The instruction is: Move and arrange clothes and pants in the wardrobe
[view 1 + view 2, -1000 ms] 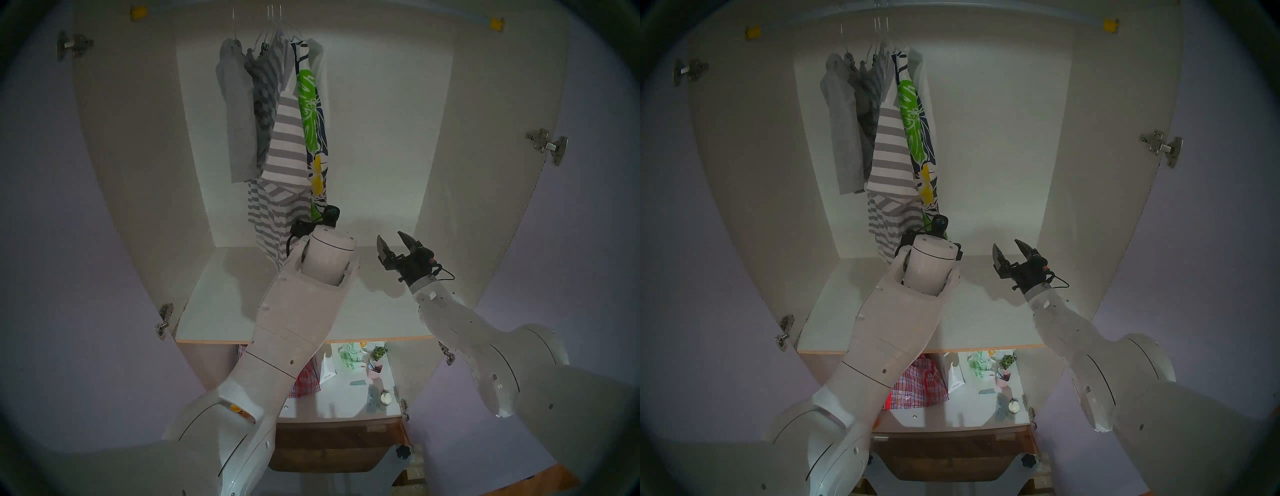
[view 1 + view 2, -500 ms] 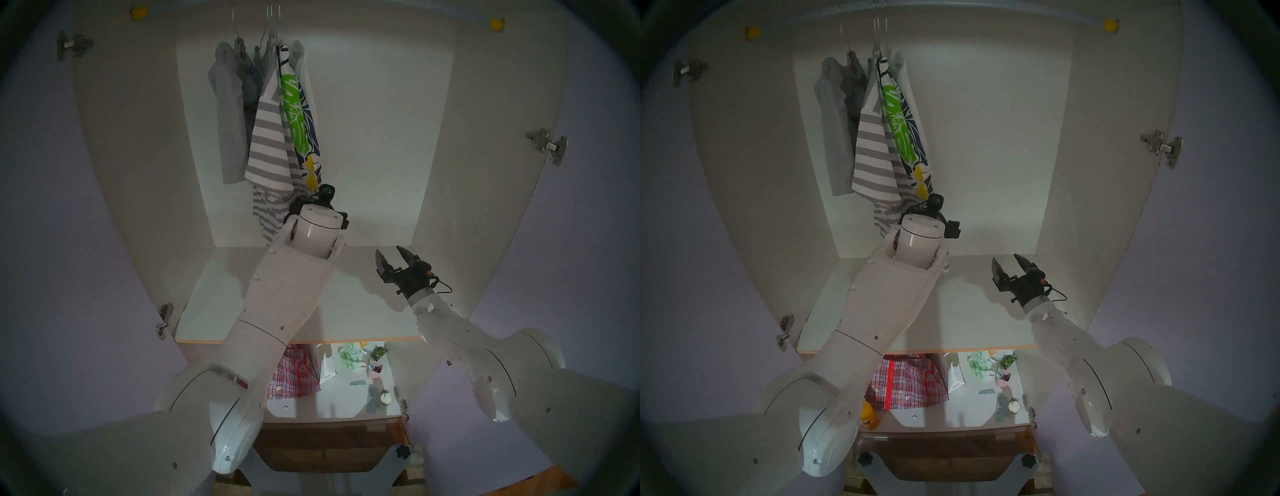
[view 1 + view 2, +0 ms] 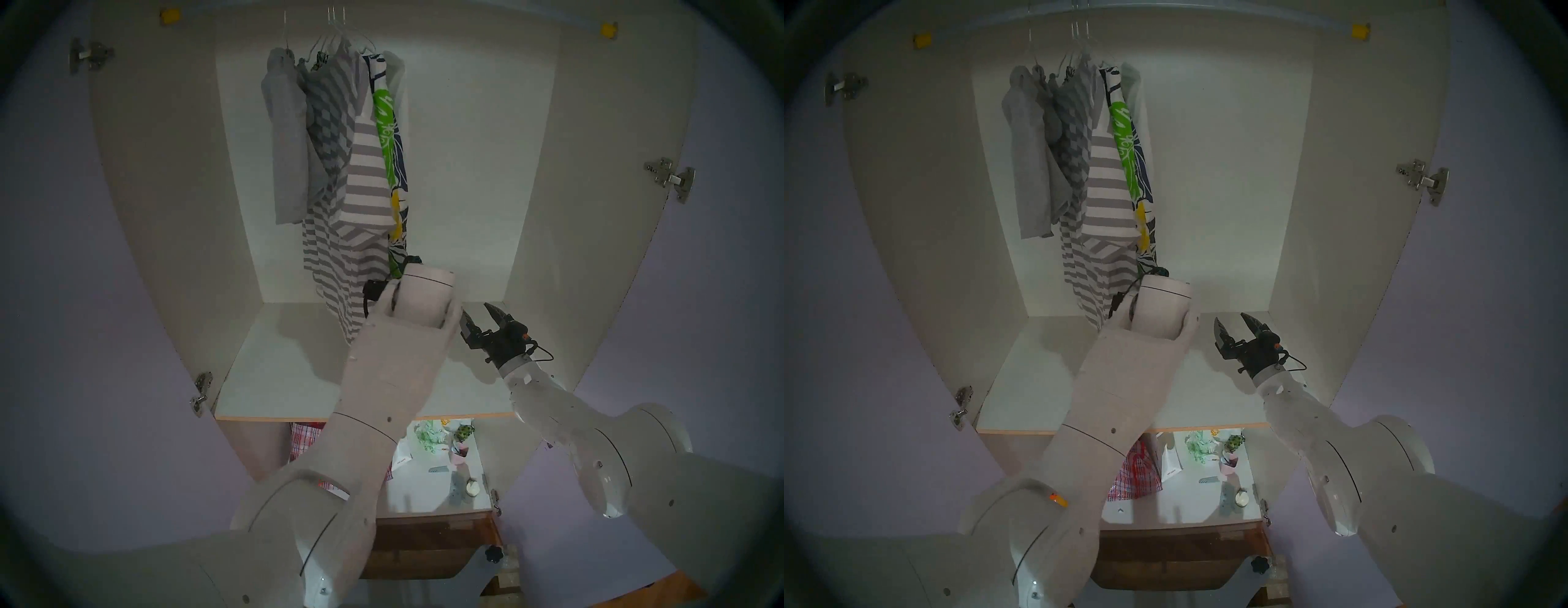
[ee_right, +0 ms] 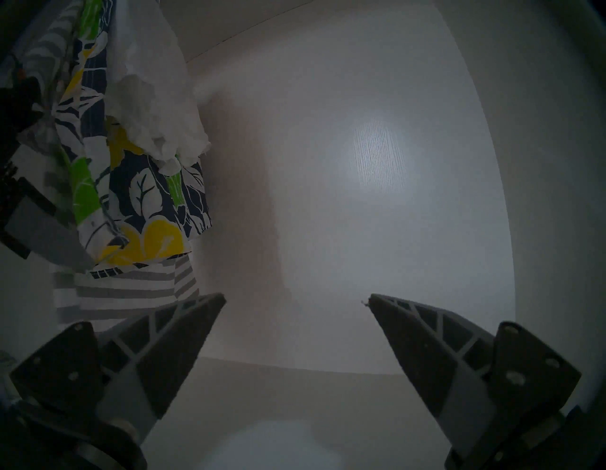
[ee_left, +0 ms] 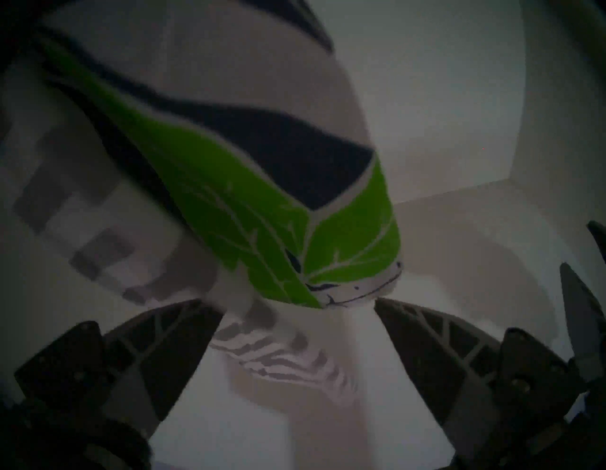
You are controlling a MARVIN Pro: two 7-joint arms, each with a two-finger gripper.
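The striped T-shirt [image 3: 365,187] is hanging longest in the bunch, its hem nearly reaching the shelf of the wardrobe [image 3: 297,365]. The flowered shorts [image 3: 392,140] are dangling just right of it (navy, green, yellow), a white ruffled top [image 4: 154,108] is crowding behind them, and grey shorts [image 3: 286,140] are hanging leftmost.

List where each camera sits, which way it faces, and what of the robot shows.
Head pair: high, facing into the wardrobe; both arms show.
Left wrist: in front of the floral shorts, looking forward and down; open left pincer frames the hem.
Right wrist: faces the back wall; open right pincer.
Shared: both wrist views show the shorts and striped T-shirt.
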